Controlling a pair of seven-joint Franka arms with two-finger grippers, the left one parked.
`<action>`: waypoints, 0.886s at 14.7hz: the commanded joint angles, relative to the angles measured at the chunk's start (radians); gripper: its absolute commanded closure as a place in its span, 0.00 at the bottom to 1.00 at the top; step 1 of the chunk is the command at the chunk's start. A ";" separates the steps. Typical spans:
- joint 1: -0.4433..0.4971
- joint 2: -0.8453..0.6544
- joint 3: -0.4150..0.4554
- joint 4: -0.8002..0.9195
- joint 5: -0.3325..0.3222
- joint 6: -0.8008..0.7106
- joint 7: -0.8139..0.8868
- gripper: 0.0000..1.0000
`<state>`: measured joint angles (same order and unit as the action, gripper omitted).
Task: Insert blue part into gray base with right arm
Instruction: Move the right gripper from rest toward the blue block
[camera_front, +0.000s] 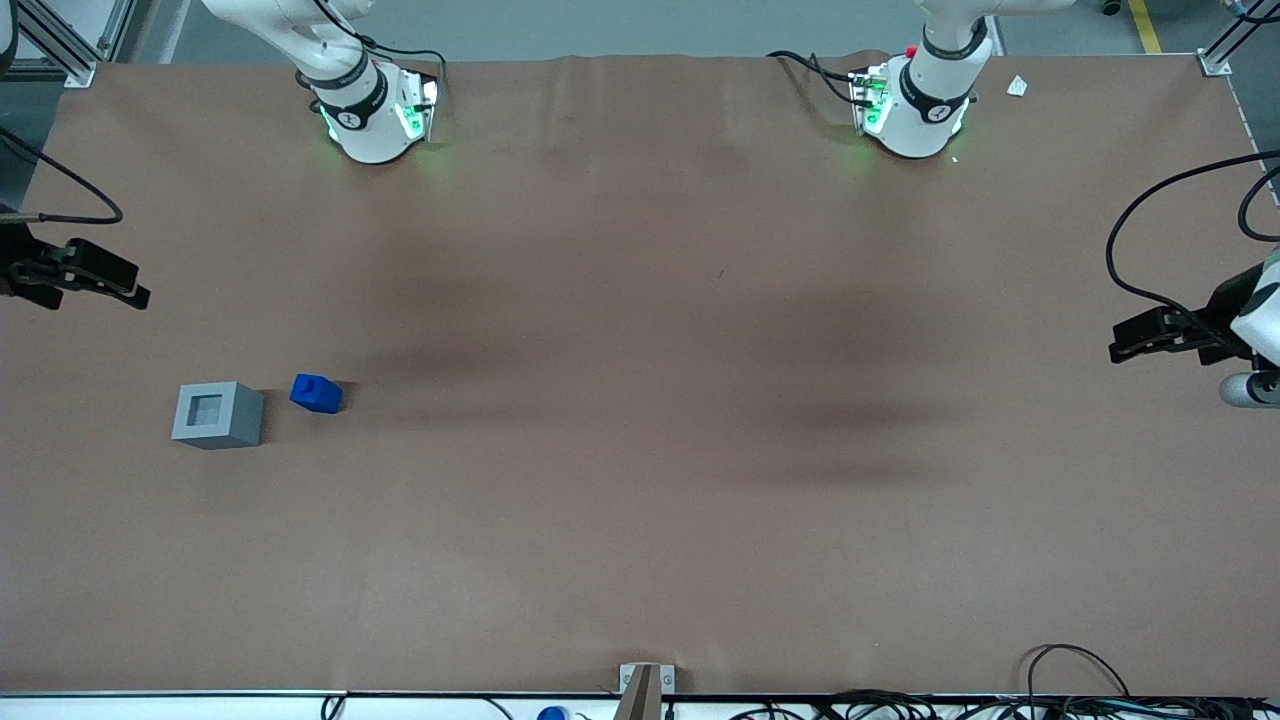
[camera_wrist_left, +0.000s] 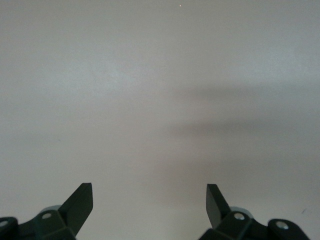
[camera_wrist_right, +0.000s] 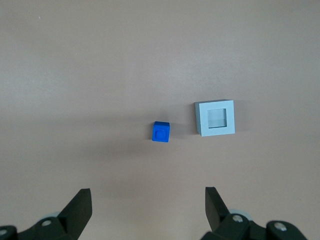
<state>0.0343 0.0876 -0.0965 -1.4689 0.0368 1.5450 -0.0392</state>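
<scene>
The blue part (camera_front: 316, 393) lies on the brown table cover, beside the gray base (camera_front: 217, 414) with a small gap between them. The base stands upright with the square hole in its top face open and empty. My right gripper (camera_front: 128, 285) hangs above the working arm's end of the table, farther from the front camera than both objects and apart from them. In the right wrist view the gripper (camera_wrist_right: 147, 194) is open and empty, high above the table, with the blue part (camera_wrist_right: 160, 132) and the gray base (camera_wrist_right: 215, 118) below it.
The working arm's base (camera_front: 370, 110) stands at the table's back edge. A small white scrap (camera_front: 1017, 86) lies near the parked arm's base. A metal bracket (camera_front: 645, 685) and cables (camera_front: 1060, 690) sit at the front edge.
</scene>
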 joint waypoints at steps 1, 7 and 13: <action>-0.008 0.006 0.006 0.013 0.008 0.016 -0.014 0.00; -0.025 0.007 0.004 0.012 0.011 0.027 -0.014 0.00; -0.013 0.021 0.008 -0.146 0.012 0.122 -0.008 0.00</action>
<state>0.0223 0.1177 -0.0961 -1.5217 0.0381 1.5983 -0.0440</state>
